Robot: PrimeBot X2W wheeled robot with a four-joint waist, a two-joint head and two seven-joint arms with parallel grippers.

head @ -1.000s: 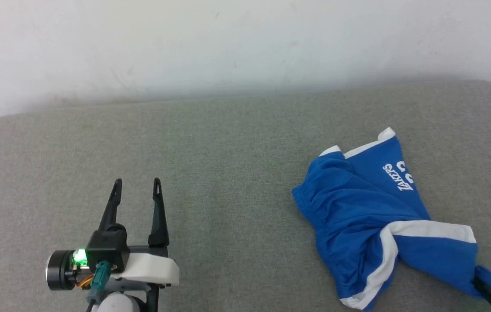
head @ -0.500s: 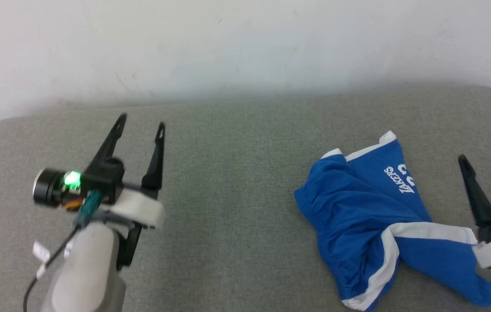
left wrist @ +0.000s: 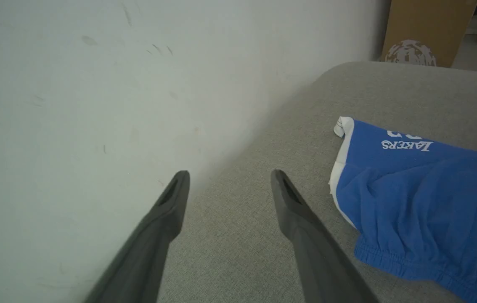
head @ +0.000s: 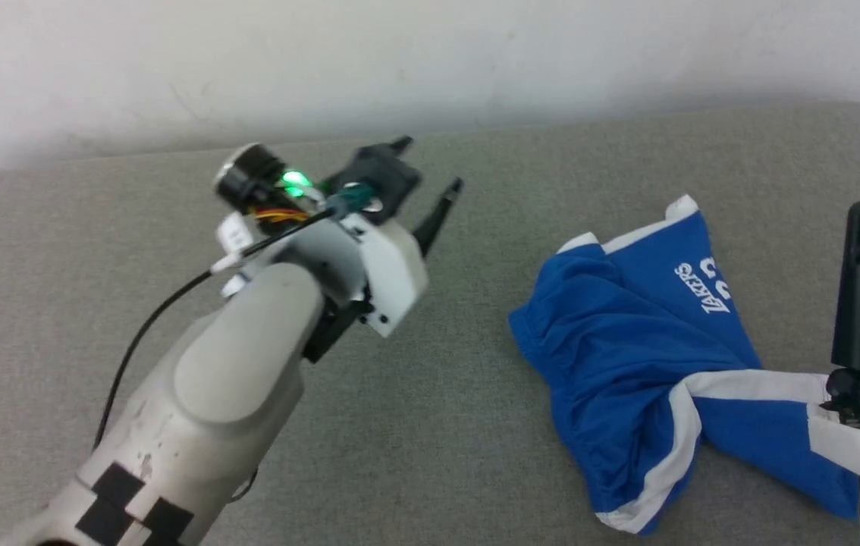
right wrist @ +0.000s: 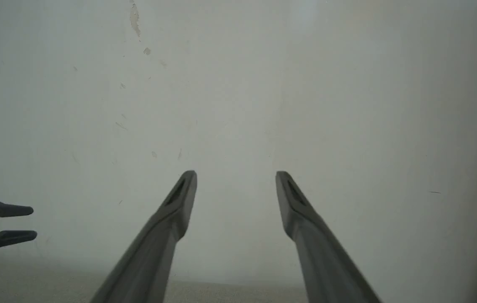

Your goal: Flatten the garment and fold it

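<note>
The left tool [head: 430, 163] has swung up from the near left corner toward the middle of the tabletop [head: 437, 440], and its fingers now point toward the wall, with the shorts [head: 627, 356] off to their right. The right tool [right wrist: 236, 174] has let go of the hem corner it pinched and lifted clear, so that corner has dropped back onto the cloth. The head camera has also shifted a little.

Both tools stand wide with nothing between their fingers. The left is well apart from the shorts. The right is raised at the right edge beside the nearer leg and faces the wall [head: 400, 61].

The shorts lie on the right part of the tabletop in a rumpled heap. The waistband faces the centre, the printed leg reaches toward the wall, and the other leg is twisted across toward the right tool.

By my reading nothing is finished: the cloth is neither spread flat nor folded, so both steps remain.

Count: one pair of shorts, two tools with two fingers each, one tabletop.
</note>
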